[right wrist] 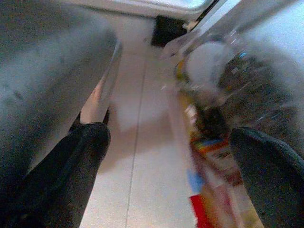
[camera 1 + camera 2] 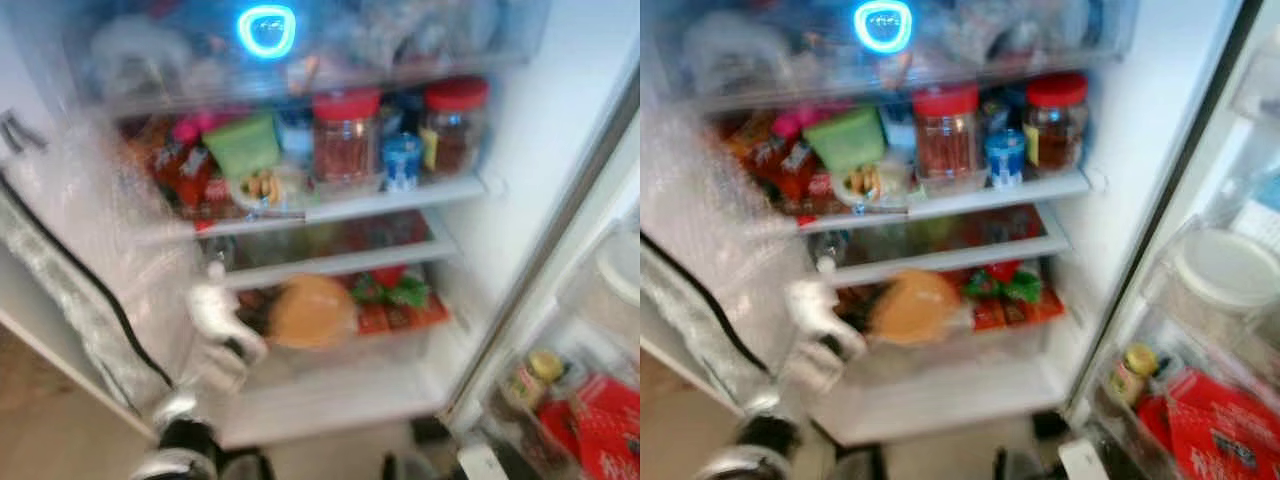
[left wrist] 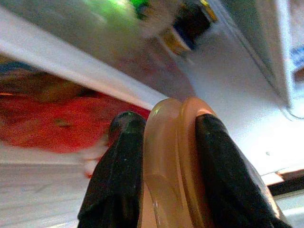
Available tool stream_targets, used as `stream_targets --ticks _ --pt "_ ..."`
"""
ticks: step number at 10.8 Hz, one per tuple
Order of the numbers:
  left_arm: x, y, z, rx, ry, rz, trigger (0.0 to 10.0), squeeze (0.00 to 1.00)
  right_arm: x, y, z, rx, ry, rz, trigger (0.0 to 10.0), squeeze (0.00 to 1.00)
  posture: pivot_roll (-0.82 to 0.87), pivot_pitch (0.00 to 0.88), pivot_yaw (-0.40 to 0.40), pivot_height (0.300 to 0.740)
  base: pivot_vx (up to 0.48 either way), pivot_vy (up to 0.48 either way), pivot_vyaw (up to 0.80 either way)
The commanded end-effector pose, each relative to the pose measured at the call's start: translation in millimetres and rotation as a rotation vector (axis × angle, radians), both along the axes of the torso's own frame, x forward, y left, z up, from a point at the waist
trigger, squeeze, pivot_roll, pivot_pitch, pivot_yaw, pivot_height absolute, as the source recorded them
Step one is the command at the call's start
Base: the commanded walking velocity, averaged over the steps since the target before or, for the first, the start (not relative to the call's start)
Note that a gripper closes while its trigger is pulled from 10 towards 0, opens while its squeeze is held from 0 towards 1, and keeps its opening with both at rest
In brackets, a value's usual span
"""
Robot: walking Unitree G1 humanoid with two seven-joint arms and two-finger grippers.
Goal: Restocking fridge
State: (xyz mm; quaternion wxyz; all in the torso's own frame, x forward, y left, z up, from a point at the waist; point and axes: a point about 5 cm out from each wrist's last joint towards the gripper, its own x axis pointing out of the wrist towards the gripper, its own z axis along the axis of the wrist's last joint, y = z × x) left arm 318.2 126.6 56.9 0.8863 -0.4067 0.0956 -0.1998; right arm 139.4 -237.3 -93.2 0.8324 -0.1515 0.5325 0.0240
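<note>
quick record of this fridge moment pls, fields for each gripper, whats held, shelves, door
left gripper: shut on the round tan dish, reaching into the lower fridge compartment
right gripper: open, idle, low beside the open door above the floor
middle shelf: two red-lidded jars, a blue can, a green tub, red packets
lower compartment: red and green packets behind the round tan dish
door rack: small yellow-lidded jar, red packaging
image: blurred
</note>
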Motion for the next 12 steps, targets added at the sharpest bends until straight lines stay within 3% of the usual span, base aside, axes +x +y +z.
stream_targets --ticks 1,8,10,12 --pt "4.4 17.2 7.3 0.020 -0.028 0.039 10.0 0.00 4.8 7.4 0.1 0.025 -0.015 0.002 10.0 0.00 -0.08 0.000 0.046 0.622 0.274 0.000 0.00" --pt "17.1 15.1 19.3 0.002 -0.064 0.104 10.0 0.00 5.0 7.0 0.3 0.025 -0.015 0.006 10.0 0.00 -0.08 0.000 0.042 0.622 0.276 0.000 0.00" --pt "25.9 22.9 19.7 0.080 -0.021 0.259 10.0 0.00 5.2 6.9 0.3 0.025 -0.015 0.008 10.0 0.00 -0.08 0.000 0.042 0.622 0.000 0.000 0.00" --pt "31.5 34.3 14.4 0.007 0.084 0.409 10.0 0.00 5.0 6.9 0.3 0.025 -0.013 0.013 10.0 0.00 -0.09 0.000 0.041 0.622 0.000 0.000 0.00"
